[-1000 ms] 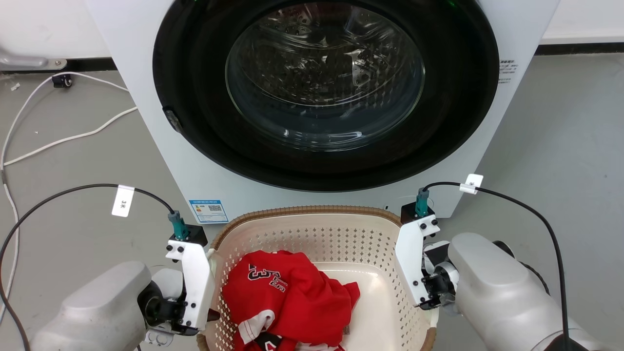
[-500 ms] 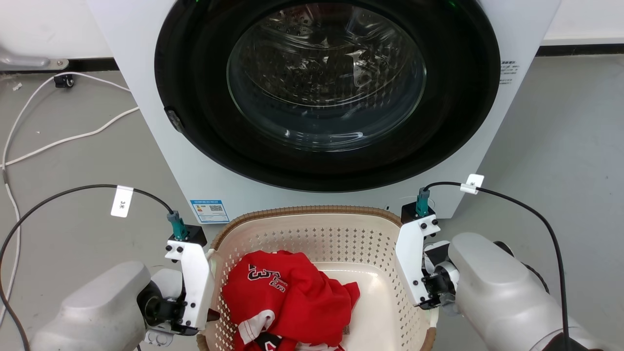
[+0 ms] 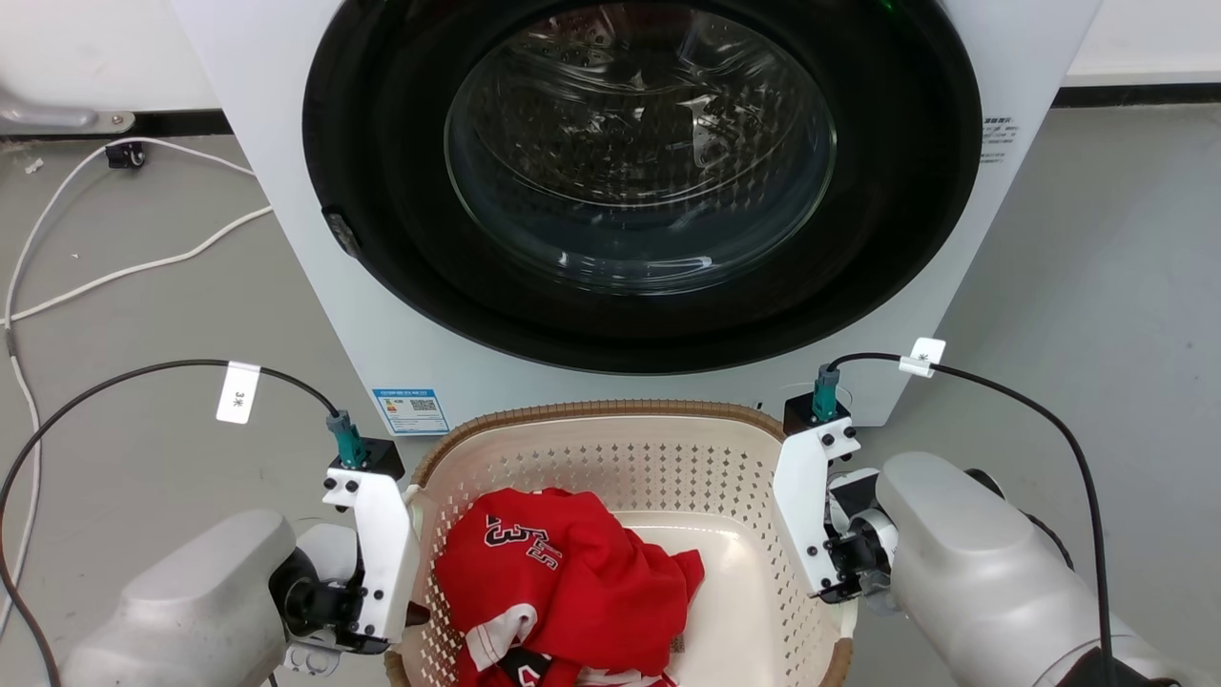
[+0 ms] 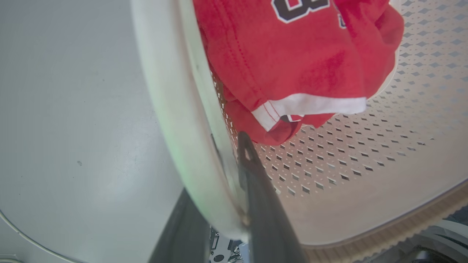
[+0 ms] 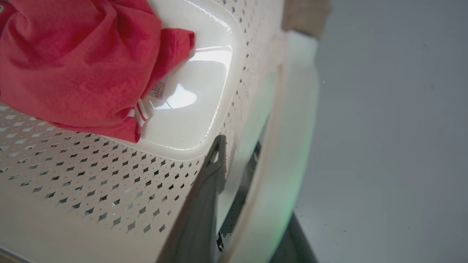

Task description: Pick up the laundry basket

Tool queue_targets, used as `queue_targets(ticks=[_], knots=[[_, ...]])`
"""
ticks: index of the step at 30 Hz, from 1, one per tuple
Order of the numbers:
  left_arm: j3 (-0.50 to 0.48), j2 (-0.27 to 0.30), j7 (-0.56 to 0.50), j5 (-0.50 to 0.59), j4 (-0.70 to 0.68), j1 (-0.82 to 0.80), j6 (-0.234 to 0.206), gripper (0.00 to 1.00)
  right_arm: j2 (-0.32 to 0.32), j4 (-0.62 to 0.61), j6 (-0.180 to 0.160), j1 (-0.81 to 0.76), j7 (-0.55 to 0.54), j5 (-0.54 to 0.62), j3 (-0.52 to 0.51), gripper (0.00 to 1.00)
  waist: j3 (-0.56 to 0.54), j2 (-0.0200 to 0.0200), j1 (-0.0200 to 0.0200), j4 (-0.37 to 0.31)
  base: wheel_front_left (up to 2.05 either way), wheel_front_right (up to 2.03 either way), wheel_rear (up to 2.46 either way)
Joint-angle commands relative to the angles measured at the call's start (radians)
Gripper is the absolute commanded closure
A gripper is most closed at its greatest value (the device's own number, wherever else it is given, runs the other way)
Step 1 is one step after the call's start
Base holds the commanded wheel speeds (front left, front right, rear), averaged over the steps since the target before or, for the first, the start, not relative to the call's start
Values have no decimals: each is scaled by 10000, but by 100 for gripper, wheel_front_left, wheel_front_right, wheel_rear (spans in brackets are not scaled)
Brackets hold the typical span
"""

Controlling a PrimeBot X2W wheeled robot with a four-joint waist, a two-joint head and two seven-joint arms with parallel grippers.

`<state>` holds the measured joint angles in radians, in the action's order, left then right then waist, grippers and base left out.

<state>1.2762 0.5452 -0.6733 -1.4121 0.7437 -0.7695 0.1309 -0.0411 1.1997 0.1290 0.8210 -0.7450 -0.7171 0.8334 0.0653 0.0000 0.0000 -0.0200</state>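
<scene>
The laundry basket [image 3: 610,456] is cream-white and perforated, with a brown woven rim, and sits low in the head view right in front of the washing machine. A red jersey [image 3: 563,592] lies crumpled inside it. My left gripper [image 3: 412,615] is at the basket's left side. In the left wrist view its two dark fingers [image 4: 256,182] straddle the white handle [image 4: 172,109] and are shut on it. My right gripper [image 3: 841,596] is at the right side. Its fingers [image 5: 206,190] clamp the right handle [image 5: 289,138] the same way.
The white front-loading washing machine [image 3: 324,315] stands directly behind the basket with its dark round door [image 3: 639,153] shut. White cables [image 3: 143,267] trail over the grey floor at the left. Bare floor [image 3: 1097,286] lies to the right.
The whole head picture has shifted by a few pixels, so the camera moved. Both grippers keep the same hold on the basket's sides.
</scene>
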Motion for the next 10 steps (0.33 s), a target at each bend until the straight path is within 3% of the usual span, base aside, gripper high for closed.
queue_targets(ticks=[1,10], knots=[[7,150,58,68,96,-183,-12,100,-166,64,32,78,-41,7,82,100,2,0,0,-1,0,0,0],[8,99,109,77,145,-230,-12,100,-160,100,32,202,-3,-160,262,100,63,0,0,-21,0,0,0]])
